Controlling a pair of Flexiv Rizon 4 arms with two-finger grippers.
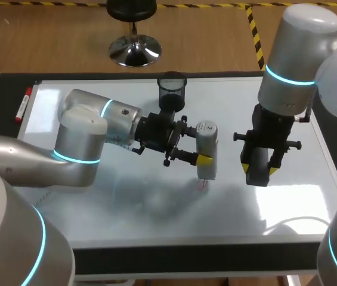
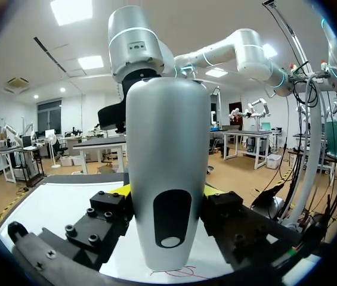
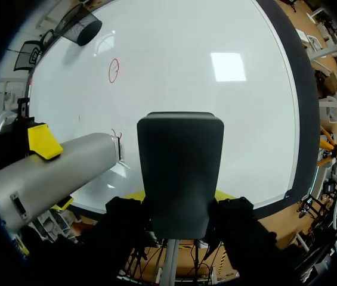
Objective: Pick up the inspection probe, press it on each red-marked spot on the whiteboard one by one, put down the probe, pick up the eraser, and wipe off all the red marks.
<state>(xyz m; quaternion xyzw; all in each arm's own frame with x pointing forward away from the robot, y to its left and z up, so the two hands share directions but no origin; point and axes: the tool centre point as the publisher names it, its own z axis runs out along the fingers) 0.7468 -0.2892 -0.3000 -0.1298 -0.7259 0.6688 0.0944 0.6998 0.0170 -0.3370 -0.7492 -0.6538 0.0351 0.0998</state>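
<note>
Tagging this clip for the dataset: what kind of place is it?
Probably a robot test bench in a lab: a whiteboard lies flat on the table with red marks on it, the left pincer holds a probe, and the right pincer holds an eraser.

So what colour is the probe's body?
Silver-grey probe, with a black oval patch near its lower end; the left wrist view shows it best.

Robotics lab.
Grey, cyan-ringed left arm at 9 o'clock, right arm at 3 o'clock, over a white whiteboard on a black desk.
</note>
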